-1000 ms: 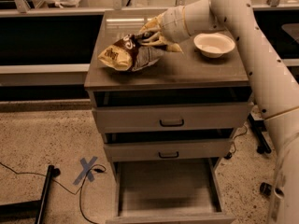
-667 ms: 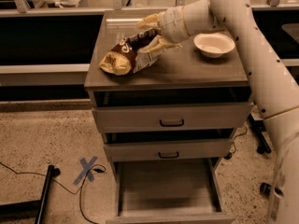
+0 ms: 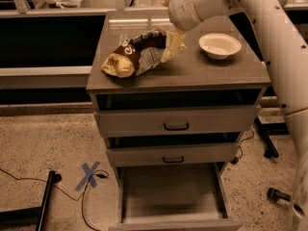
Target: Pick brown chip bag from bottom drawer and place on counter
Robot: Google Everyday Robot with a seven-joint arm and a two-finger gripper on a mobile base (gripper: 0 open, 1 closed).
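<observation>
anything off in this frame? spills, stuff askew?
Nothing spilled or damaged. The bottom drawer stands pulled out, which could get in the way. The chip bag lies crumpled and slantwise on the counter, near its left edge but wholly on it. The gripper is at the bag's right end, fingers open.

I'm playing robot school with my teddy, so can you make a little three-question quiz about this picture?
1. True or false: the crinkled brown foil chip bag lies inside the deep grey metal bottom drawer.
2. Pick one: what else sits on the glossy grey-brown counter with the bag? A) a round white bowl B) a red cup C) a metal spoon
3. Short answer: where is the robot's gripper?

Key
1. False. The bag lies on the counter, and the bottom drawer is pulled out with nothing in it.
2. A
3. Over the counter, by the end of the bag nearest the bowl.
</observation>
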